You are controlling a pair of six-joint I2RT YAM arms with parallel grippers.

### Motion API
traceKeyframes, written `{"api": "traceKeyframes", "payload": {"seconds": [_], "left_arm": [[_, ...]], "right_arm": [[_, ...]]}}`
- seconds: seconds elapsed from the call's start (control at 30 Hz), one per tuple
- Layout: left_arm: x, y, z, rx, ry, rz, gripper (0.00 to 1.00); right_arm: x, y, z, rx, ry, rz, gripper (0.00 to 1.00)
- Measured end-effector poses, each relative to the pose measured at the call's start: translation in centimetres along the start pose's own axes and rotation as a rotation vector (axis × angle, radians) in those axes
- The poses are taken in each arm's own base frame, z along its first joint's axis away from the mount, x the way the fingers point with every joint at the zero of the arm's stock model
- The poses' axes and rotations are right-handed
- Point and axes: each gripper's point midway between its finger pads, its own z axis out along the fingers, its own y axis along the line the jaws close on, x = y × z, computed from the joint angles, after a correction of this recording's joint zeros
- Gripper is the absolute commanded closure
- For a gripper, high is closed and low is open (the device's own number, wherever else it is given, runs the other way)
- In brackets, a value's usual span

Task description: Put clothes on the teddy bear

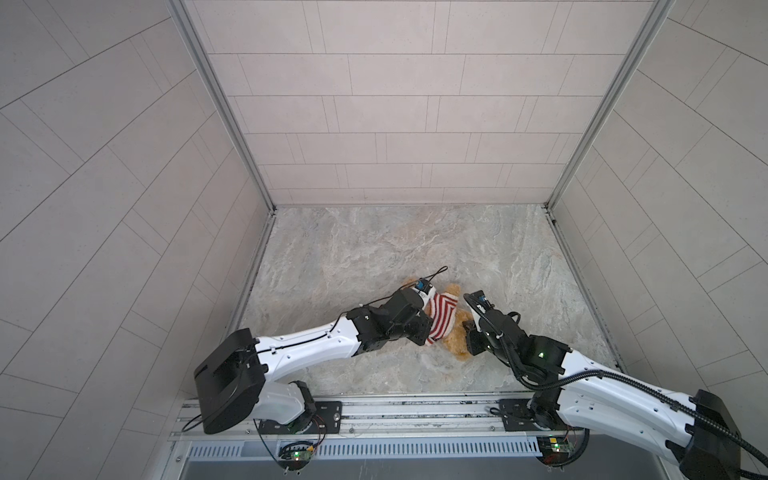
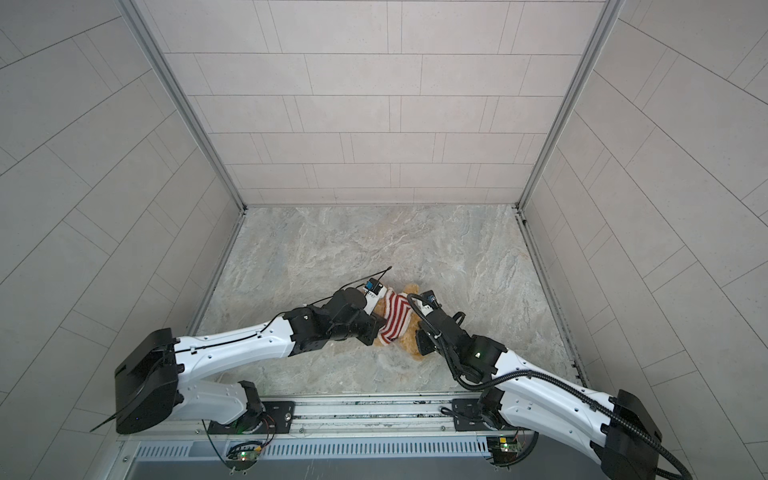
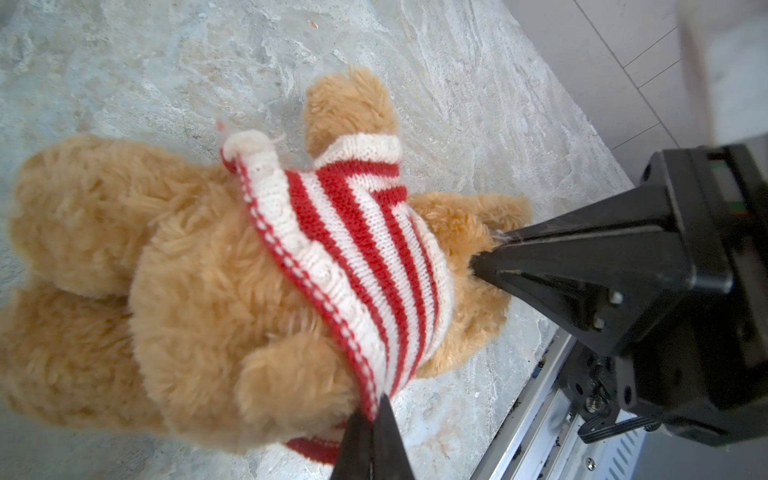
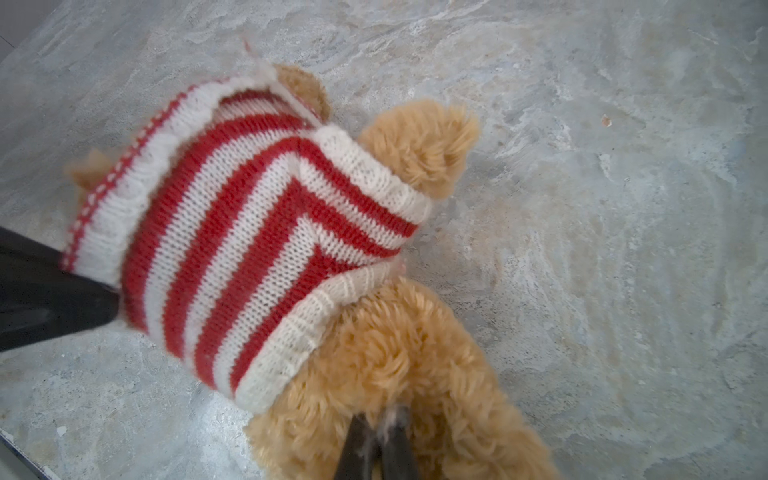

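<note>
Surroundings: grey marble-look worktop (image 1: 374, 249), tiled walls (image 1: 395, 104) on three sides. Alu rail (image 1: 415, 409) ran along the bottom of both top views w/ both arm bases bolted on. One small pale speck (image 4: 606, 120) lay on the worktop in the upper right of the R wrist view, well apart from everything else.

Obstructions: in both top views the wrist end of the left arm (image 1: 311, 345) covered the left part of the teddy bear (image 1: 459, 347). The wrist end of the right arm (image 1: 602, 386) covered its right edge. Only a strip of sweater (image 1: 442, 318) + some fur showed btwn them. Face not visible in any view.

Tools: left tool (image 3: 371, 409) was clenched on the sweater's hem, bottom centre of the L wrist view, w/ the knit pulled taut from the pinch. Right tool (image 4: 377, 428) was clenched on the bear's fur, bottom centre of the R wrist view, w/ pale fibres caught btwn the tips. The same tool showed at the right of the L wrist view, tips buried in fur beyond the collar end.

Bear: lay on the worktop, lower centre of both top views, btwn the two arms. Fluffy golden-brown plush. Red/white striped knit sat on the upper body only. One limb poked out of a white-cuffed sleeve, and the ribbed white collar faced the right tool. The hem w/ red-dotted edging ran diagonally across the torso. Belly + legs were bare, at the left of the L wrist view.
</note>
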Motion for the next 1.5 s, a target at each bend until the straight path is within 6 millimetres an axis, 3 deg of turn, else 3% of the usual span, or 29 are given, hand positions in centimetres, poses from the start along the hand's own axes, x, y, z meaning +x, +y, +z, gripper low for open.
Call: {"api": "traceKeyframes", "payload": {"seconds": [0.23, 0.43, 0.83, 1.13, 1.33, 1.5], "left_arm": [[-0.2, 3.5, -2.8, 0.006, -0.070, -0.117, 1.00], [-1.1, 3.9, -4.2, 0.030, -0.114, -0.140, 1.00], [0.2, 4.3, -1.8, 0.047, -0.055, -0.169, 1.00], [0.4, 4.7, -1.6, 0.028, -0.052, -0.168, 0.99], [0.2, 4.8, -2.3, 0.017, -0.067, -0.161, 0.81], [0.3, 4.7, -3.3, 0.016, -0.077, -0.147, 0.73]], "right_arm": [[-0.5, -0.5, -1.0, 0.001, -0.046, 0.016, 1.00], [-0.7, -0.6, -1.3, -0.003, -0.062, 0.024, 1.00], [-0.2, -0.7, -0.5, 0.008, -0.031, 0.013, 1.00], [-0.6, 0.1, -0.2, -0.022, -0.041, -0.007, 1.00], [-1.1, 0.9, -0.3, -0.063, -0.055, -0.030, 1.00], [-2.0, 1.5, -0.8, -0.090, -0.080, -0.081, 1.00]]}}
